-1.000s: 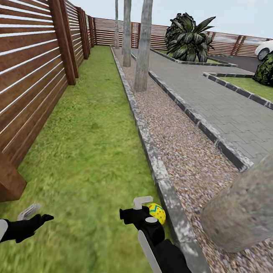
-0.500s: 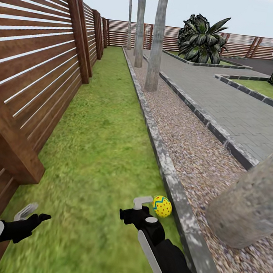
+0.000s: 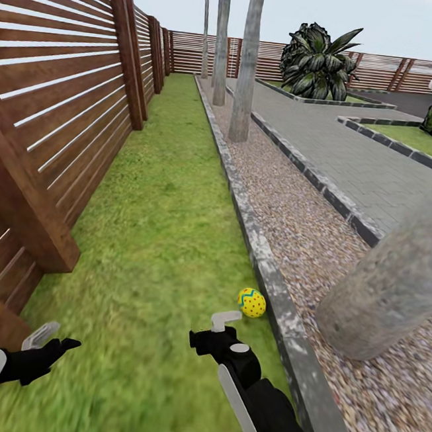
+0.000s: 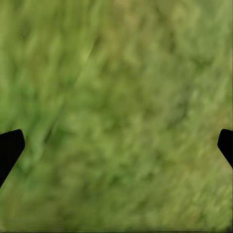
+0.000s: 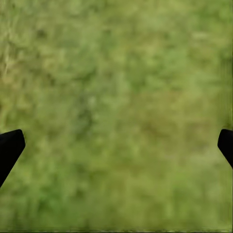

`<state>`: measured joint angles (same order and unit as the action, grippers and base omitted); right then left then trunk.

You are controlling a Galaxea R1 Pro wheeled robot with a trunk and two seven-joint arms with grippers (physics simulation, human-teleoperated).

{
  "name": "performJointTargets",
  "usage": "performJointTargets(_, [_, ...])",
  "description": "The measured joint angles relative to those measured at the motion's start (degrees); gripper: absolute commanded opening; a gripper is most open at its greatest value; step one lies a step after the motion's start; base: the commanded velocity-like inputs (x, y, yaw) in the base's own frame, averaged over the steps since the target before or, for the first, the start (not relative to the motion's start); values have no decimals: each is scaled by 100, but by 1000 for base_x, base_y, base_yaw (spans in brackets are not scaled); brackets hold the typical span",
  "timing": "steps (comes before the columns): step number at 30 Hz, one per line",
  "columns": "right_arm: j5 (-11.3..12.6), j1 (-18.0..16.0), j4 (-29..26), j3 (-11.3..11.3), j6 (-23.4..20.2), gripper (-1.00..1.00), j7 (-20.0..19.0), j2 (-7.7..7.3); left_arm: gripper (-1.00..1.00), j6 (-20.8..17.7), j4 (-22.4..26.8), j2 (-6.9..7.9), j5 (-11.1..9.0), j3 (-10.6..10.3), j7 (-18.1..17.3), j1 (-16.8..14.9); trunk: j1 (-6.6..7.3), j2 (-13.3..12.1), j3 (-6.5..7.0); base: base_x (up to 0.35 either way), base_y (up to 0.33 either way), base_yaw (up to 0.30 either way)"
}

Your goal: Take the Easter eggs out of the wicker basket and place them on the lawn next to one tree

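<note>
both grippers hang low and empty over the lawn [image 3: 154, 236] — the right gripper [image 3: 220, 331] and the left gripper [image 3: 50, 339] each show their fingertips spread wide apart at the edges of the wrist views, with nothing but grass between them. one easter egg [image 3: 251, 302] lies on the grass just beside the grey stone kerb [image 3: 263, 274] at the lawn's right edge, near the thick grey tree [image 3: 395, 281] that rises from the gravel beyond the kerb. this egg looks like the one to reach for, so i judge the step in hand to be backing off to line up the right gripper with it — the next move calls for reaching the right gripper toward this egg by the kerb.
</note>
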<state>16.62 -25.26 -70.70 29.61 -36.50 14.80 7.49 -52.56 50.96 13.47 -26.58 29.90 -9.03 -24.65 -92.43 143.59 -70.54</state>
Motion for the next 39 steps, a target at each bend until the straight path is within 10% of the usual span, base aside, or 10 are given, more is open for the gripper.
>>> performJointTargets(9, [-41, 0, -185, 1, -137, 100, -1, -54, 100, 17, -1, 35, 1, -10, 5, 0, 2, 0, 0, -12, 0, 0])
performJointTargets(14, [-33, -1, -711, -25, -1293, 100, -6, -211, 100, 18, 3, 29, 1, -57, 5, 0, 3, 0, 0, -2, 0, 0])
performJointTargets(22, [-26, 0, -877, -51, -1510, 100, -17, -236, 100, 18, 0, 1, 8, -63, 5, 0, 0, 0, 0, -225, 0, 0])
performJointTargets(39, [-37, 2, -876, -994, -1516, 100, -26, -242, 100, 20, 2, 29, 19, -73, 23, 0, 2, 0, 0, -12, 0, 0])
